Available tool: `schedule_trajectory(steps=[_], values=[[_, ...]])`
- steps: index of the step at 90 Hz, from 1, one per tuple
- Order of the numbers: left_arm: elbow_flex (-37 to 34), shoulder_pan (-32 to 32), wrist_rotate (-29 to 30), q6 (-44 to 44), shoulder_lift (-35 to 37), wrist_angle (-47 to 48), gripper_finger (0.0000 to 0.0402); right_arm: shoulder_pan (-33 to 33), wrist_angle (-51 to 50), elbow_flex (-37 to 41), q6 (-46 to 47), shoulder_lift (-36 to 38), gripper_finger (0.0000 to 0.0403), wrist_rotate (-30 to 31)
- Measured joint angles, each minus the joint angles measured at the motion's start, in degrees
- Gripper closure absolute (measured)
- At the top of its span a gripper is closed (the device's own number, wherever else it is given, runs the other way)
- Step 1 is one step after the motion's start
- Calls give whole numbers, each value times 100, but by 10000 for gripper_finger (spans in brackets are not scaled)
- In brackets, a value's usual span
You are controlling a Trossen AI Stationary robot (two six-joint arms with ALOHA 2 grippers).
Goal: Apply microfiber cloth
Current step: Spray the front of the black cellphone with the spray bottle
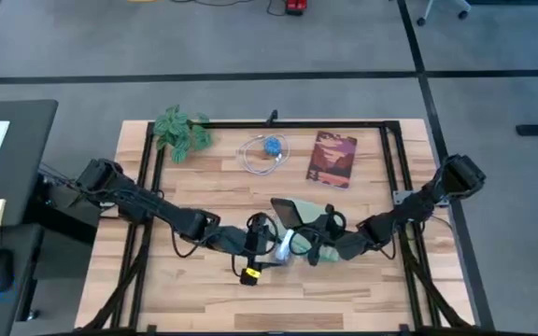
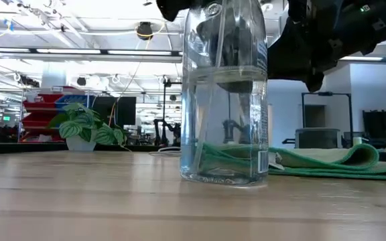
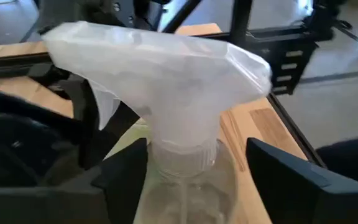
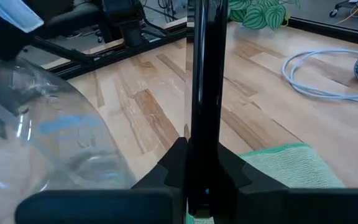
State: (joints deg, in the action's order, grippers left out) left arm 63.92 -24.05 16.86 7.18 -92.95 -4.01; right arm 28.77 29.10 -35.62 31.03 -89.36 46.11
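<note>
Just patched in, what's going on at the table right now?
Both arms meet near the table's front centre. The left gripper sits around the neck of a clear spray bottle standing upright on the table. The right gripper grips a black phone on edge over the microfiber cloth, which lies on the wood just behind the bottle. No wiping shows yet.

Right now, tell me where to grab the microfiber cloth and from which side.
Probably pinch the microfiber cloth at its raised, curled fold, coming from above on the side away from the spray bottle; elsewhere it lies flat on the table. The right gripper holds the phone.
</note>
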Motion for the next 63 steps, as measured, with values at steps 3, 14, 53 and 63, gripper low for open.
schedule_trajectory(steps=[3,14,53,63], values=[[0,-21,46,65,0,9,206,0,0,0,0,0,382,0],[7,-29,75,138,1,9,258,0,-3,0,0,0,382,0],[11,-443,844,704,7,73,393,0,-34,0,2,0,382,0],[9,-561,859,99,7,40,394,0,-37,0,0,0,382,-2]])
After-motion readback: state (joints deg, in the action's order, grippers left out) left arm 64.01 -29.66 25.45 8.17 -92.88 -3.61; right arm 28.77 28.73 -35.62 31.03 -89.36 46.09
